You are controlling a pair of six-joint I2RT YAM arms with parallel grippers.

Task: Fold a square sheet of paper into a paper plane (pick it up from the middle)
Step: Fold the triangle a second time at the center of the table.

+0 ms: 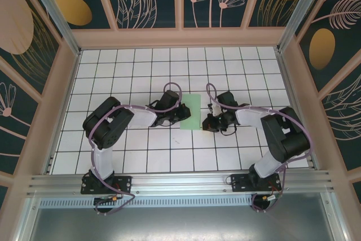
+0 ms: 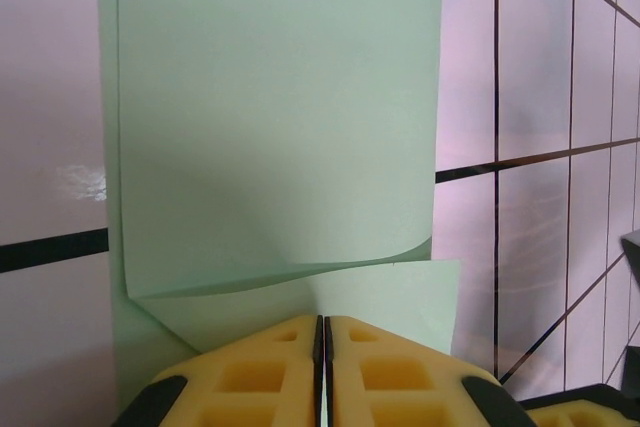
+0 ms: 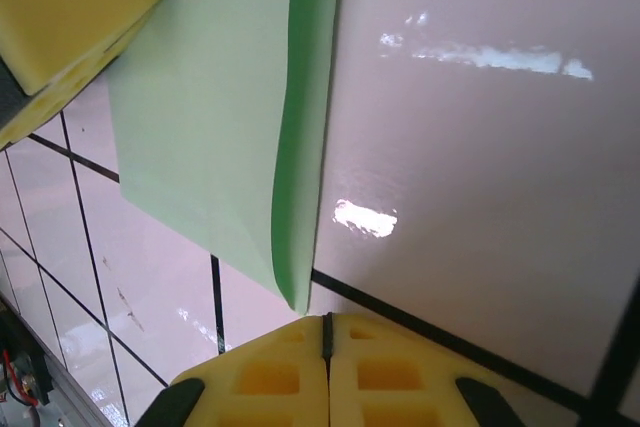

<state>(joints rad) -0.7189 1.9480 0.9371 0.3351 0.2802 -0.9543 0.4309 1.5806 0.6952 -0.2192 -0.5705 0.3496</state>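
Note:
The square sheet of paper (image 1: 192,111) lies folded in half as a pale green strip on the white grid between my two grippers. My left gripper (image 1: 180,117) is at its left side. In the left wrist view the upper layer (image 2: 280,97) curls up at its near edge, while the lower layer runs into my left gripper (image 2: 322,319), whose jaws are shut on it. My right gripper (image 1: 207,122) is shut and holds nothing. Its tips (image 3: 327,317) sit just beside the near corner of the sheet's rounded folded edge (image 3: 300,147). A yellow left finger (image 3: 70,7) shows beyond the sheet.
The white grid table (image 1: 169,156) is fenced by a beige frame with patterned walls (image 1: 62,71) on three sides. Both arms reach in from the near rail (image 1: 180,182), their purple cables looping over the grippers.

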